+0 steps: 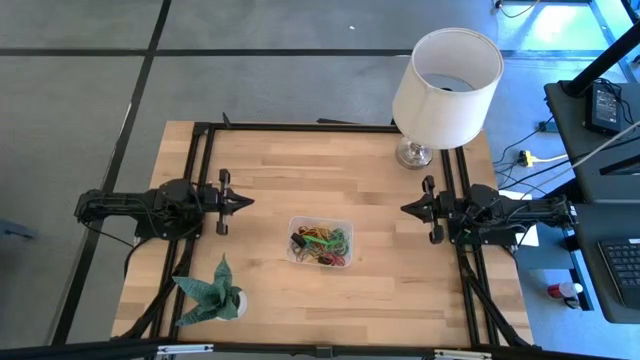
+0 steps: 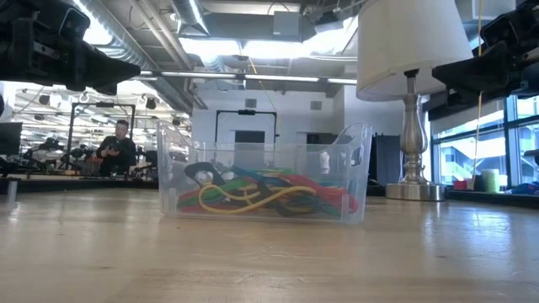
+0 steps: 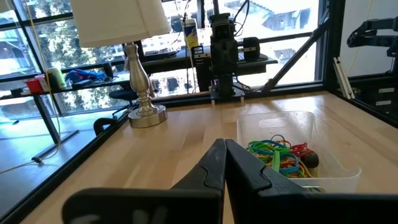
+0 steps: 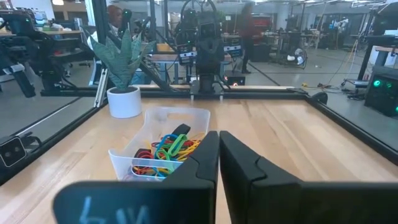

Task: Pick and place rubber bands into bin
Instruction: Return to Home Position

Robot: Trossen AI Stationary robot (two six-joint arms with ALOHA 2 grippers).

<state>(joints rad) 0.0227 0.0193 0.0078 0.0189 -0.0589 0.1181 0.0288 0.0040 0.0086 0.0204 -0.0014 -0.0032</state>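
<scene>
The clear plastic bin [image 1: 321, 242] sits flat on the middle of the wooden table, seen side-on in the low view [image 2: 263, 172]. A tangle of red, green, yellow and black rubber bands [image 1: 322, 244] lies inside it [image 3: 281, 154] [image 4: 166, 151]. My left gripper [image 1: 247, 201] hovers shut above the table, left of the bin [image 3: 224, 149]. My right gripper [image 1: 406, 208] hovers shut on the bin's right and slightly far side [image 4: 219, 138]. Neither touches anything.
A white-shaded lamp [image 1: 445, 75] stands on a metal base at the far right corner. A green leafy plant in a white pot [image 1: 214, 291] stands at the near left. A black frame [image 1: 300, 126] runs along the table's edges. Bare wood surrounds the bin.
</scene>
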